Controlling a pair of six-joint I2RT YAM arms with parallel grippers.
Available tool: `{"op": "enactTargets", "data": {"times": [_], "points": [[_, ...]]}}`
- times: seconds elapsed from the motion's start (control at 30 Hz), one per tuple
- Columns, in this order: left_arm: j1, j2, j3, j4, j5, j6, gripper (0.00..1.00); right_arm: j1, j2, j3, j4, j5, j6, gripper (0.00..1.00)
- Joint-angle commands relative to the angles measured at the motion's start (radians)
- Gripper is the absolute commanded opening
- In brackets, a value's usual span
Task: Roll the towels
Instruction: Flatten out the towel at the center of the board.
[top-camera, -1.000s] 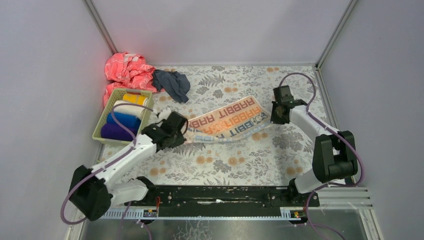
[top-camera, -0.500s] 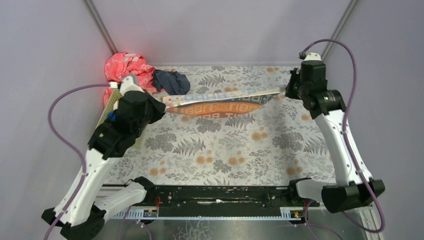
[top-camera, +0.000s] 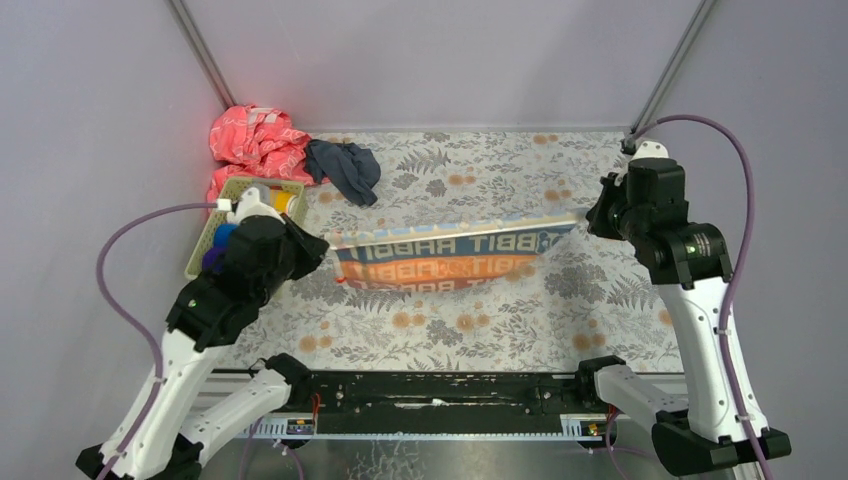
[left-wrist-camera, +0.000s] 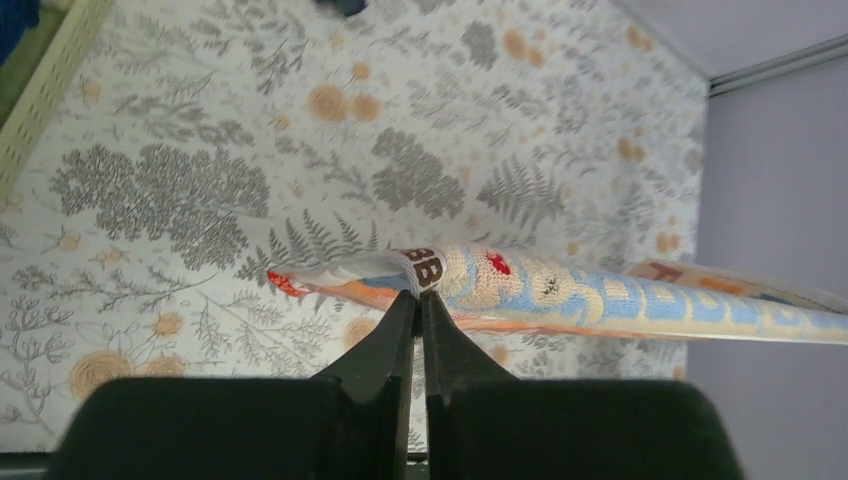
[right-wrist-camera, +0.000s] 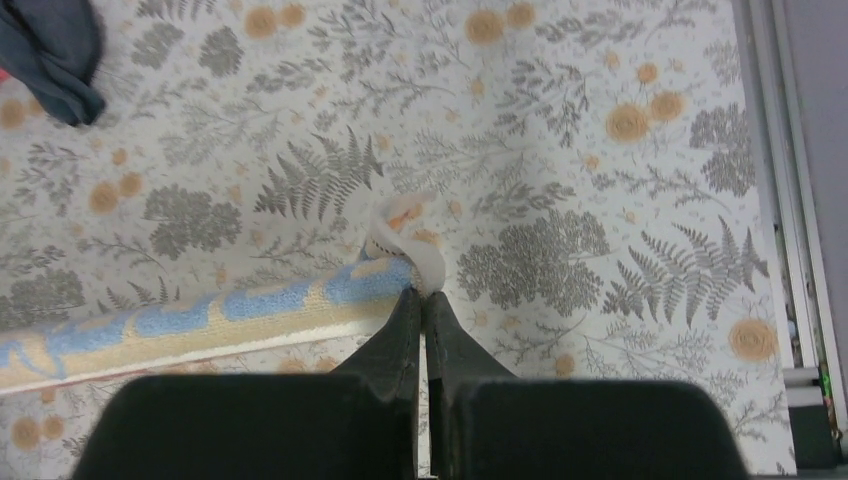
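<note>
The cream "RABBIT" towel (top-camera: 445, 255) hangs stretched in the air between both arms, its printed face toward the camera. My left gripper (top-camera: 326, 246) is shut on its left corner (left-wrist-camera: 425, 268). My right gripper (top-camera: 588, 217) is shut on its right corner (right-wrist-camera: 415, 255). The towel's edge (right-wrist-camera: 200, 320) runs off to the left in the right wrist view. A dark grey-blue towel (top-camera: 345, 168) lies crumpled at the back left. Yellow (top-camera: 283, 200) and blue (top-camera: 223, 236) rolls show in the green basket (top-camera: 205, 245), partly hidden by my left arm.
A pink-red crumpled cloth (top-camera: 255, 140) lies in the back left corner beside the basket. The floral covering (top-camera: 470, 320) spreads over the table. Grey walls close the left, back and right sides.
Both arms lifted the RABBIT towel off the table, stretched it taut, then brought it toward the near side and slightly lower. It now hangs with its print facing the camera.
</note>
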Motion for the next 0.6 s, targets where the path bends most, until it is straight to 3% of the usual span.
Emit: {"op": "enactTargets", "data": {"times": [0.0,0.17,0.33,0.57], "points": [[0.007,0.051,-0.082,0.049,0.002,-0.022,0.0,-0.007,0.063,-0.052,-0.006,0.079,0.026,0.0],[0.013,0.201,-0.136,0.169,-0.054,0.005,0.0,-0.01,0.238,-0.102,0.127,0.133,0.023,0.0],[0.162,0.416,-0.152,0.339,0.028,0.049,0.0,-0.047,0.49,-0.063,0.255,0.111,0.023,0.0],[0.271,0.815,0.015,0.497,0.132,0.099,0.0,-0.114,0.844,0.117,0.383,0.035,0.019,0.0]]}}
